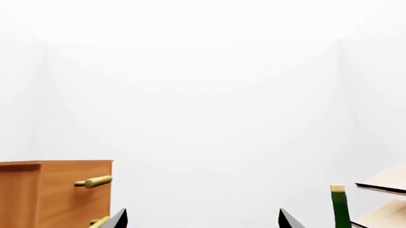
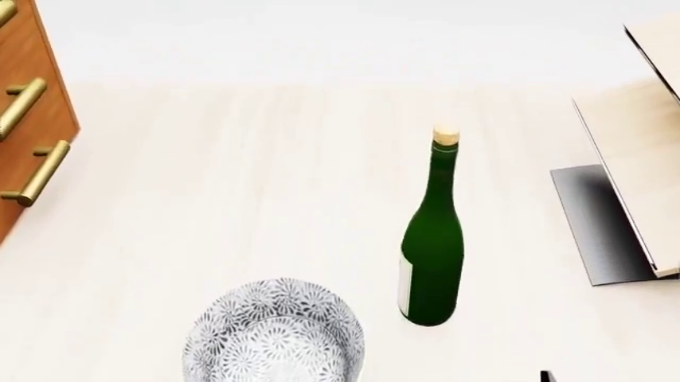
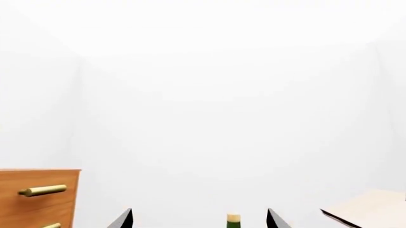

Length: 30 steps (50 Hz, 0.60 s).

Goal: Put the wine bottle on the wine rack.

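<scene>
Both grippers are spread and hold nothing: the left gripper (image 1: 203, 221) shows only two dark fingertips set wide apart at the edge of its wrist view, and the right gripper (image 3: 199, 219) shows the same, with the cork of the bottle seen between its tips but farther off, not touched.

At the far left stands the brown wooden drawer cabinet with brass bar handles (image 2: 27, 119). Near the robot, left of centre, sits the patterned grey-white bowl (image 2: 274, 338) on the pale wooden tabletop (image 2: 234, 175). Just right of the bowl, not touching it, the tall slim dark green glass wine bottle with a tan cork and white label (image 2: 432, 239) stands upright. Well to its right is the wine rack of tilted light wood boards on a dark grey metal base (image 2: 627, 191), partly cut off by the right edge of the head view.

Judging from this, the task is at its start: the bottle is not yet grasped, and the reach is the step in hand. The right arm seems better placed, being lined up with the cork. The next move likely calls for lowering and advancing those open fingers around the bottle's body, closing firmly, then carrying it right to the rack without knocking the bowl.
</scene>
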### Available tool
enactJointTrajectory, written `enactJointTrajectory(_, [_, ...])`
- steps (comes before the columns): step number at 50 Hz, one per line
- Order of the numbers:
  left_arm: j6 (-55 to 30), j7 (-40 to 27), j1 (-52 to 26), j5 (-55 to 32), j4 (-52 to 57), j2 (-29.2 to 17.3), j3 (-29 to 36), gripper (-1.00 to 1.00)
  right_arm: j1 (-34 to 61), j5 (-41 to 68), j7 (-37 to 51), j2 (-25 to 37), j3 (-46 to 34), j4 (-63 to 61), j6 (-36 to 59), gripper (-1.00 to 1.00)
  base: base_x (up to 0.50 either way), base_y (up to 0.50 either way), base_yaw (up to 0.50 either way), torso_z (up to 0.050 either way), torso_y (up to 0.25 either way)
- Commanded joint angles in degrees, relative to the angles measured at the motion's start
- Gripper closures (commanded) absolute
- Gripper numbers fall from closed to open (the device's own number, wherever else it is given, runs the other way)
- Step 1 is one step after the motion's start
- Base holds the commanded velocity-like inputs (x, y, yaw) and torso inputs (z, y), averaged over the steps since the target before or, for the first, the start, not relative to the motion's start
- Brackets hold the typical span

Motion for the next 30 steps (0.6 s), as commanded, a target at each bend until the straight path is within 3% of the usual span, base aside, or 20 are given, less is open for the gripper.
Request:
enactJointTrajectory(1, [0.12, -0.49, -0.12, 0.14, -0.28, -0.4, 0.34, -1.0, 0.01, -0.34, 0.39, 0.33, -0.52, 0.28, -0.22, -1.0, 0.2, 0.0, 0.0, 0.0, 0.0])
enactJointTrajectory(30, [-0.05, -1.54, -0.8, 0.45, -1.19, -1.21, 1.3, -1.0, 1.13, -1.04, 1.29, 0.84, -1.85, 1.73, 0.25, -1.0, 0.2, 0.0, 0.0, 0.0, 0.0])
